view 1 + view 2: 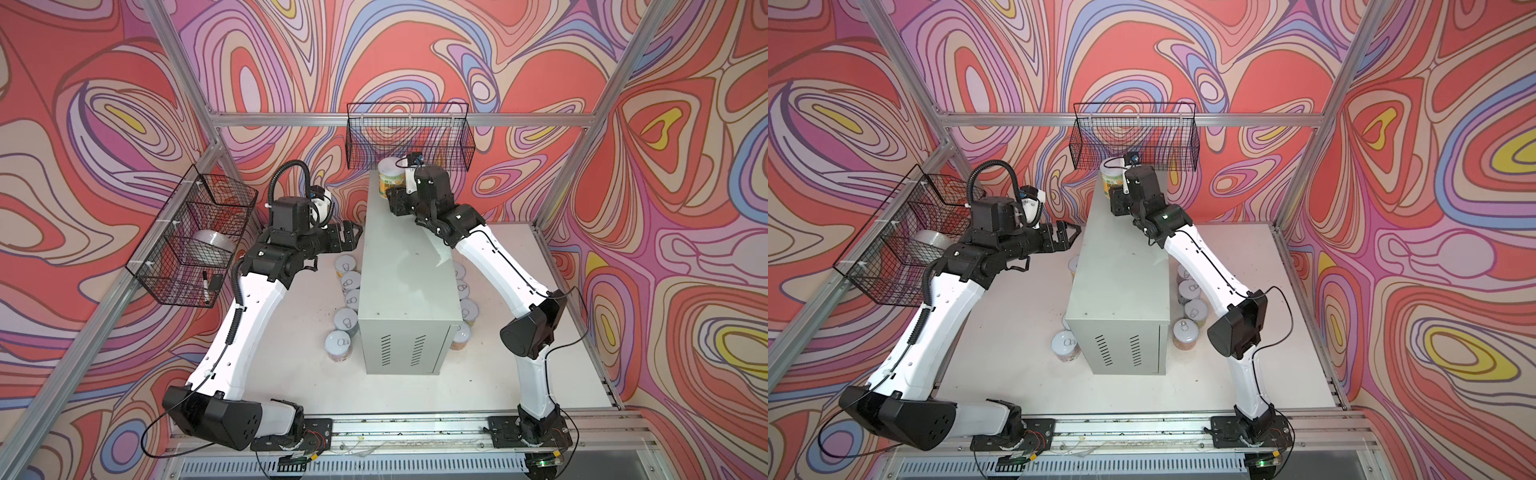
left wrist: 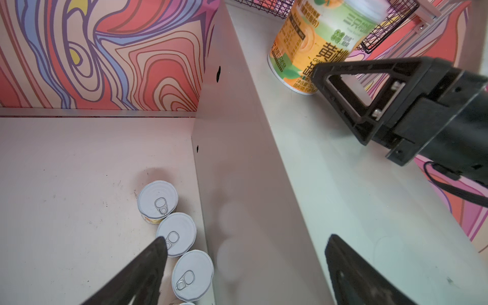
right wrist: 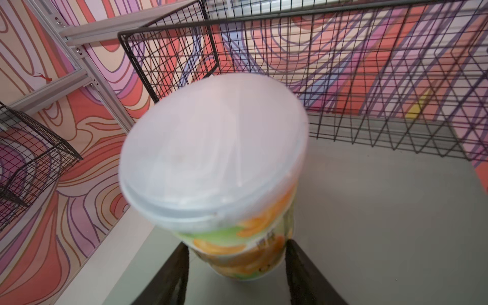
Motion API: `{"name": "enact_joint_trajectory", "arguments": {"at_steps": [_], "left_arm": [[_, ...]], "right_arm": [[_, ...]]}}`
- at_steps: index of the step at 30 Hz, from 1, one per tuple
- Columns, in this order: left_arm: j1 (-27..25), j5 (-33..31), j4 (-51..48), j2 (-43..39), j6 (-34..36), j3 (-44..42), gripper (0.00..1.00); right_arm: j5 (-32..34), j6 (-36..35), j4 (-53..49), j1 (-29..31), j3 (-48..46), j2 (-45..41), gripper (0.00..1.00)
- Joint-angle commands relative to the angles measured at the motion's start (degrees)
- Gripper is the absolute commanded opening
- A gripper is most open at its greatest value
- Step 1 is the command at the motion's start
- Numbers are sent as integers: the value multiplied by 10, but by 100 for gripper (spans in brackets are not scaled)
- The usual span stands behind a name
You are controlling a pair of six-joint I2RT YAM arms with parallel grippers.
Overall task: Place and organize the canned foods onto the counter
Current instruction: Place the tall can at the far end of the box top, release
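Standing on counter (image 1: pixel 409 274), can (image 1: pixel 390 179) clasped by right gripper (image 3: pixel 237 244)

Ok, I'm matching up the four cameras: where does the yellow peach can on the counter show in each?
A top view: yellow peach can at the counter's far end, upper centre.
A top view: the can at the same far end, upper centre.
Left wrist: on the counter top, before the black wire basket.
Right wrist: close up, lid toward the camera, basket behind.
Shared landmark: that basket.
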Motion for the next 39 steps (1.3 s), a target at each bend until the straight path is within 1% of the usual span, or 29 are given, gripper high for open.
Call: {"name": "enact_joint_trajectory", "arguments": {"at_steps": [1,8,13,15,19,22,25,28,30,34,36,39], "left_arm": [[8,14,18,8,4,-11,94],[18,14,24,13,3,-18,94],[20,18,31,22,0,-19,94],[22,20,33,28,-2,-13,94],[22,24,39,35,-9,-7,94],[22,24,39,35,-10,-8,94],[22,19,34,30,-9,-14,94],[22,15,21,11,-7,-29,94],[22,0,6,-12,-7,-49,95],[21,-24,-20,-83,-7,-123,96],[14,-39,-34,-124,-9,-166,96],[-10,-74,-57,-183,-24,-224,96]], "right_arm": [[-6,7,8,-4,37,25,59],[35,22,3,-12,65,47,58],[45,32,5,-24,65,48,58],[62,33,4,-25,64,47,58],[74,36,11,-28,54,41,59],[72,33,21,-28,43,33,59],[53,34,21,-28,34,23,59],[13,38,17,-28,8,-6,59],[-10,39,18,-26,-20,-37,59],[-35,35,36,-20,-107,-131,64],[-46,32,31,-18,-143,-178,67],[-33,28,12,-16,-198,-256,67]]}}
